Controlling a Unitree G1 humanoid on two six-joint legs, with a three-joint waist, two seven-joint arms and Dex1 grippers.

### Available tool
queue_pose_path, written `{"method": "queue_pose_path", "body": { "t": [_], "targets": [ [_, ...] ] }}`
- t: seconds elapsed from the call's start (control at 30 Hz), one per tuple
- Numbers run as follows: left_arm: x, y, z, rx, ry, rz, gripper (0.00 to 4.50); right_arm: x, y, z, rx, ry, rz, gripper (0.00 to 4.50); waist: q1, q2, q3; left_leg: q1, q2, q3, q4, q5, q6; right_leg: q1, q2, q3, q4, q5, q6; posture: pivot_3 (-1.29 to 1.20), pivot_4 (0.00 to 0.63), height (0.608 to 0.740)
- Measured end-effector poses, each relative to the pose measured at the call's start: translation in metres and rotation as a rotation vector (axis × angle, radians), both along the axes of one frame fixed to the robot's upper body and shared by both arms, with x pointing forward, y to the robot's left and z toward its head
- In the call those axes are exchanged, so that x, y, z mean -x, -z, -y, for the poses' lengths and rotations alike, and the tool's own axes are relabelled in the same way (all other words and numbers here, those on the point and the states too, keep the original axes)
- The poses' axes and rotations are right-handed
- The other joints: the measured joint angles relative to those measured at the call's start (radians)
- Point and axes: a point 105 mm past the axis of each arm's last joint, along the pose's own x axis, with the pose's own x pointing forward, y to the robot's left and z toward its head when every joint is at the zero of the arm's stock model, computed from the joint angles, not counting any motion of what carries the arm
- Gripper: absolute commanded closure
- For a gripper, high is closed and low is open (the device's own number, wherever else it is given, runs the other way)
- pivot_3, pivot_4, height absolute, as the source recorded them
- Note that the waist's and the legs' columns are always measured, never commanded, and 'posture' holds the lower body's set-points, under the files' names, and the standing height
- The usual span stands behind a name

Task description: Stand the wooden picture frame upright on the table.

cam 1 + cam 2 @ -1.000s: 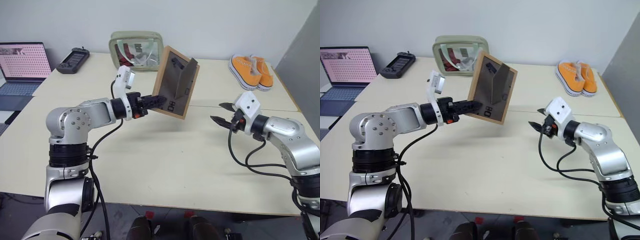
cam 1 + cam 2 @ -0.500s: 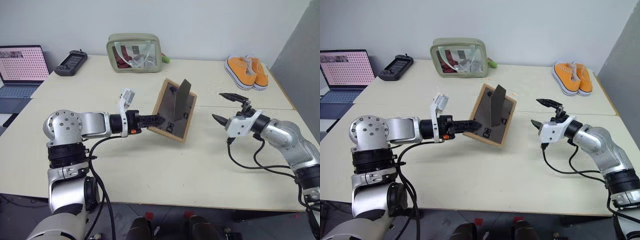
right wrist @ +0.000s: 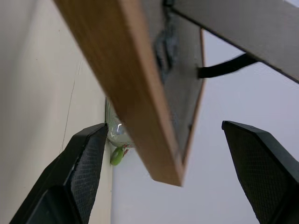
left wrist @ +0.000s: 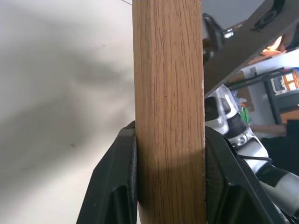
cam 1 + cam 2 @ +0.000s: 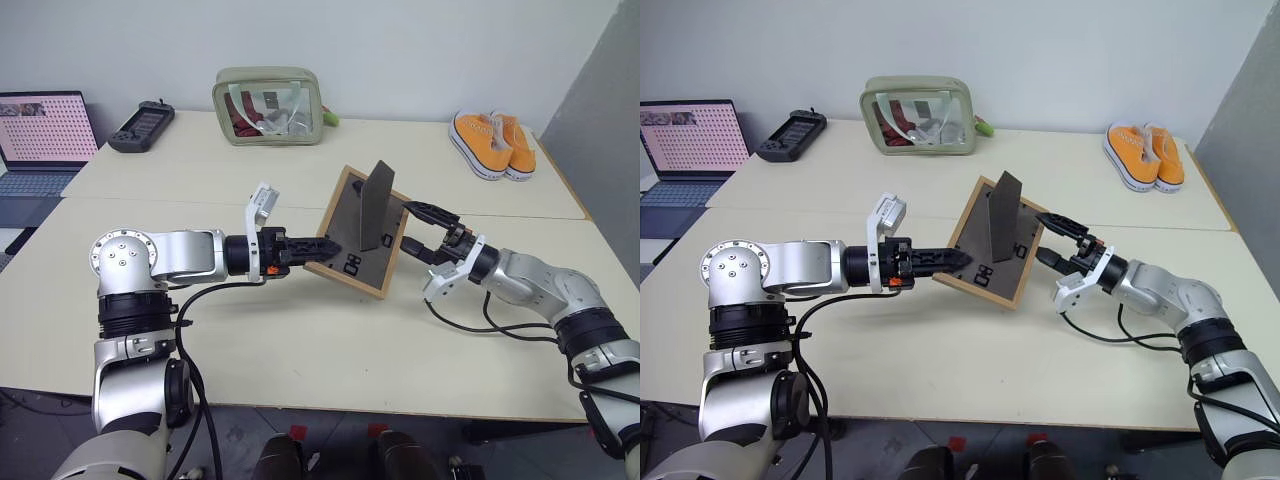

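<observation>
Right hand (image 5: 421, 232) moved in, now straddling picture frame (image 5: 362, 233) edge.

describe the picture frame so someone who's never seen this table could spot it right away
On the big cream table, look mid-table between the two grippers. The wooden picture frame hangs tilted there, its edge pinched by the left gripper. Unlike anything nearby, it shows a dark grey back with a prop sticking out.
</observation>
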Motion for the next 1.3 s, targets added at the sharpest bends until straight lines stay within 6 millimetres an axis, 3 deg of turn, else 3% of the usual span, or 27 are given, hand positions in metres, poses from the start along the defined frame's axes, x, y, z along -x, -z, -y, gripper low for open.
{"method": "queue_pose_path", "body": {
  "t": [0.2, 0.53, 0.63, 0.9, 1.3],
  "targets": [
    [0.003, 0.002, -0.002, 0.016, -0.037, -0.040, 3.21, -0.006, 0.003, 0.001, 0.003, 0.009, 0.004, 0.40, 0.000, 0.000, 0.000, 0.000, 0.000, 0.000, 0.000, 0.000, 0.000, 0.000, 0.000, 0.000, 0.001, 0.000, 0.000, 0.00, 0.150, 0.740],
    [0.008, 0.003, 0.003, 0.016, -0.031, -0.027, 3.21, -0.012, -0.019, -0.011, -0.041, -0.032, 0.090, 0.40, 0.000, 0.000, 0.000, 0.000, -0.001, 0.000, 0.000, 0.000, 0.000, 0.000, 0.000, 0.000, 0.001, 0.000, 0.000, 0.00, 0.150, 0.740],
    [0.009, 0.003, 0.005, 0.015, -0.023, -0.026, 3.21, -0.012, -0.018, -0.014, -0.047, -0.045, 0.087, 0.85, 0.000, 0.000, 0.000, 0.000, -0.001, -0.001, 0.000, 0.000, 0.000, 0.000, 0.000, 0.000, 0.001, 0.000, 0.000, 0.00, 0.150, 0.740],
    [0.010, -0.002, 0.006, 0.057, -0.021, -0.022, 3.21, -0.010, -0.015, -0.015, -0.056, -0.056, 0.084, 2.77, 0.000, 0.000, 0.000, 0.000, -0.001, -0.001, 0.000, 0.000, 0.000, 0.000, -0.001, 0.000, 0.001, 0.000, 0.000, 0.00, 0.150, 0.740],
    [0.007, -0.006, 0.005, 0.081, -0.042, -0.020, 3.21, -0.013, -0.021, -0.016, -0.074, -0.043, 0.104, 3.03, 0.000, 0.000, 0.000, 0.000, -0.001, -0.001, 0.000, 0.000, 0.000, 0.001, -0.001, 0.000, 0.001, 0.000, 0.000, 0.00, 0.150, 0.740]
  ]
}}
